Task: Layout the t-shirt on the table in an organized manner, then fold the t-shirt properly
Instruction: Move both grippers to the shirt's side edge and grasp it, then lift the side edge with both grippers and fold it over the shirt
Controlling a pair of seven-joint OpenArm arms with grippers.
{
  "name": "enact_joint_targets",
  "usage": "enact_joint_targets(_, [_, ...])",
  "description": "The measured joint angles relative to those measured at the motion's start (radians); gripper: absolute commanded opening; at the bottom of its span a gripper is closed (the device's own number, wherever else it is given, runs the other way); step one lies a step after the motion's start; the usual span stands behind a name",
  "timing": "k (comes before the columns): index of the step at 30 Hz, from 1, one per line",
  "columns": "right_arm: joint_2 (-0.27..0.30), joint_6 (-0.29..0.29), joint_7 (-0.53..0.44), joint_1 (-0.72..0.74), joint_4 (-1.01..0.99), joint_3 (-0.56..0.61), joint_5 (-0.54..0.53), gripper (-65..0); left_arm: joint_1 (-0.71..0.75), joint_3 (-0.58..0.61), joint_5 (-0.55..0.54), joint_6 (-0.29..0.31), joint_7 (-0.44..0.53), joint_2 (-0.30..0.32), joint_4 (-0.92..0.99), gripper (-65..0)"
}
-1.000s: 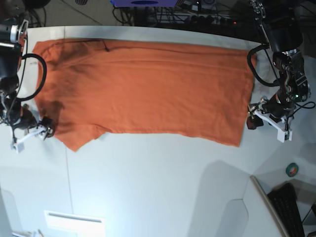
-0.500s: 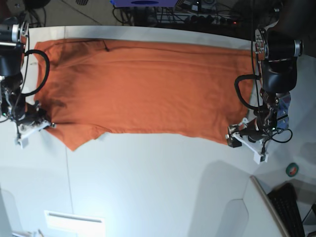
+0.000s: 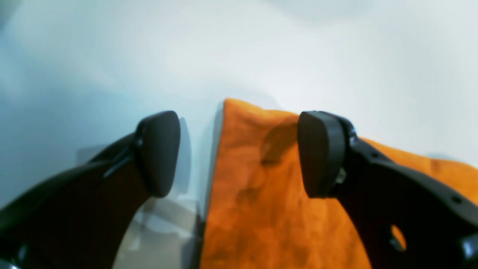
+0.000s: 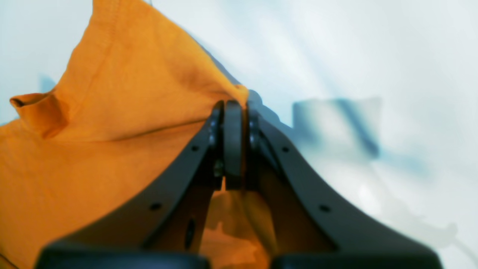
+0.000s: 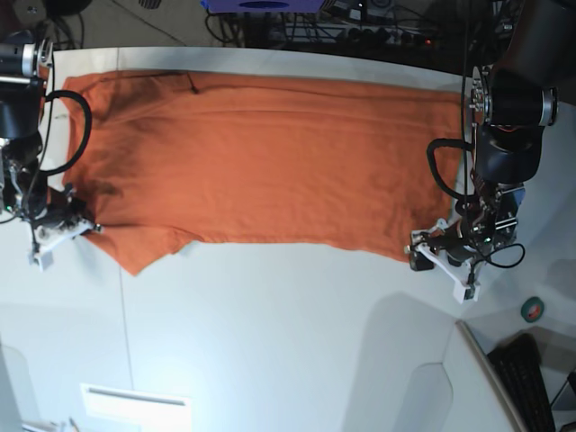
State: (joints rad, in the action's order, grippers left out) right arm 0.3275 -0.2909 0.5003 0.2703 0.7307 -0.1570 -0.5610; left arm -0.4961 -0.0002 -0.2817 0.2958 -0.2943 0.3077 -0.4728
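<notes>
Since the earlier frames the left gripper (image 5: 421, 254) has swung in from beside the hem toward the near hem corner of the t-shirt (image 5: 270, 162), while the right gripper (image 5: 88, 228) has pinched shut and drawn close against the sleeve side. Its jaws now press together on a raised peak of orange cloth, seen in the right wrist view as a tented fold rising from the right gripper (image 4: 233, 108), so that end of the t-shirt (image 4: 93, 130) is held a little off the tabletop (image 4: 373, 56). On the other arm the jaws stand wide: the left wrist view shows one pad over bare tabletop (image 3: 93, 67) and the other over the cloth, the left gripper (image 3: 239, 149) straddling the straight edge of the t-shirt (image 3: 261, 194) without gripping it. That placement reads as preparation for a matched hold on both near corners, probably to lift the long near edge and carry it over for a lengthwise fold. The garment lies spread lengthwise across the far half of the tabletop (image 5: 288, 342), fairly flat, its far edge running close along the tabletop's back rim, beyond which dark cables and equipment sit. Toward the camera a broad stretch of white surface is free of objects, giving room to draw the cloth forward; behind there is little margin. A small green-rimmed roll (image 5: 533, 310) and a dark keyboard (image 5: 531, 382) sit off the near corner on the left arm's side, apart from the cloth.
</notes>
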Motion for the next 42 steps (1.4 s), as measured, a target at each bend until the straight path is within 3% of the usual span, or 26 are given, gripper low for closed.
enact_joint_targets(6, [0.002,0.0,0.0,0.0,0.0,0.0,0.0,-65.0,-0.01,-0.002,-0.005,-0.002,0.081,-0.013,0.068,-38.7])
enact_joint_targets(9, [0.0,0.0,0.0,0.0,0.0,0.0,0.0,-65.0,0.0,-0.003,-0.014,0.0,0.182,-0.031,0.11,-52.2])
enact_joint_targets(12, [0.005,0.0,0.0,-0.003,0.0,0.0,0.0,-65.0,-0.002,-0.003,-0.02,0.003,0.179,-0.027,0.116,-65.0])
enact_joint_targets(18, [0.005,0.0,0.0,-0.005,0.014,0.0,0.005,-65.0,0.009,-0.003,-0.011,0.003,0.114,-0.024,0.058,-65.0])
enact_joint_targets(27, [0.005,-0.001,-0.054,-0.081,0.203,0.003,0.004,-65.0,0.163,-0.011,-0.007,0.009,-0.136,0.009,-0.275,-65.0])
enact_joint_targets(30, [0.005,-0.001,-0.054,-0.086,0.203,0.005,0.005,-65.0,0.202,-0.026,-0.008,0.053,-0.172,0.007,-0.376,-65.0])
enact_joint_targets(33, [0.004,0.0,-0.055,-0.086,0.202,0.004,0.005,-65.0,0.239,-0.143,-0.021,0.119,-0.227,-0.01,-0.439,-65.0])
enact_joint_targets(38, [-0.001,0.0,-0.052,-0.084,0.201,0.004,0.006,-64.8,0.278,-0.198,-0.002,0.127,-0.266,0.017,-0.475,-65.0])
enact_joint_targets(42, [0.002,0.0,-0.032,-0.083,0.201,0.001,0.006,-32.9,0.279,-0.188,-0.009,0.133,-0.264,-0.007,-0.483,-65.0])
